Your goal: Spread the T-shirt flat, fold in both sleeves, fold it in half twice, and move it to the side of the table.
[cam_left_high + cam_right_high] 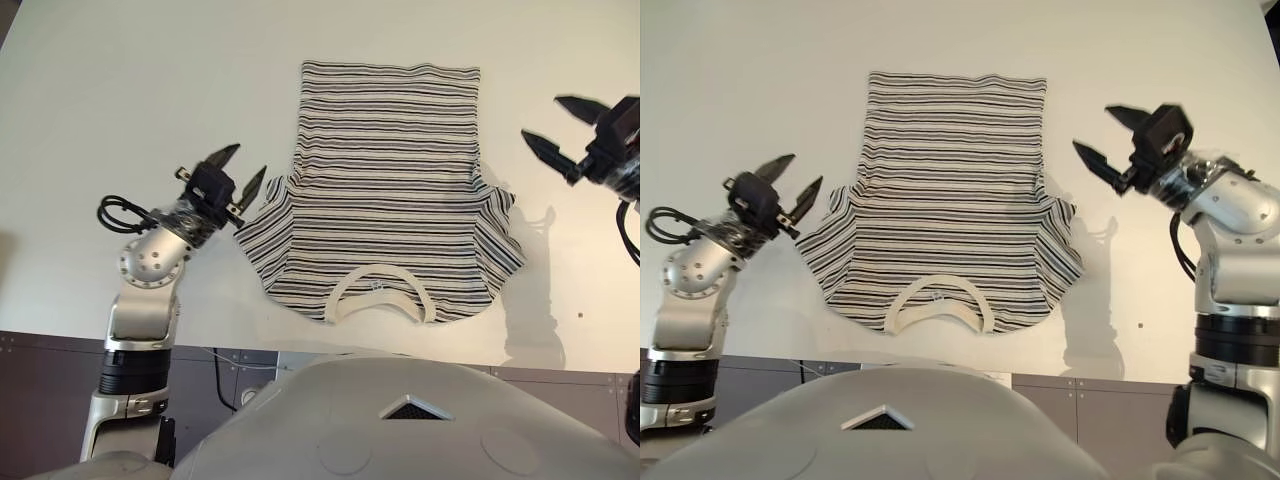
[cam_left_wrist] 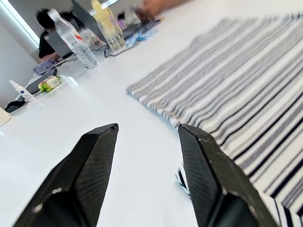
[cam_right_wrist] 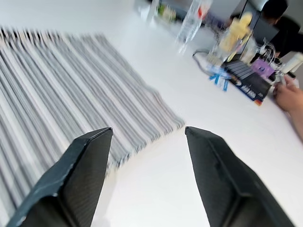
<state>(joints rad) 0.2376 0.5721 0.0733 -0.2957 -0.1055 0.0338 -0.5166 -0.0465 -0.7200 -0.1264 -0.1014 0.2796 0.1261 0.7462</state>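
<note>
A black-and-white striped T-shirt point(image 1: 385, 190) lies spread on the white table point(image 1: 120, 100), its pale collar point(image 1: 380, 295) at the near edge and its hem at the far side. Both sleeves lie spread out to the sides. My left gripper point(image 1: 240, 172) hovers open just left of the shirt's left shoulder, nothing between its fingers; the left wrist view has the striped cloth point(image 2: 236, 90) beyond the fingers point(image 2: 90, 170). My right gripper point(image 1: 1108, 135) is open and raised to the right of the shirt, above the table, with bare tabletop beneath it.
Far across the table stand plastic bottles point(image 2: 71, 40), a laptop and small items point(image 3: 236, 71), with a person's hand point(image 3: 289, 94) beside them. The table's near edge point(image 1: 300, 352) runs just below the collar. Bare tabletop lies left and right of the shirt.
</note>
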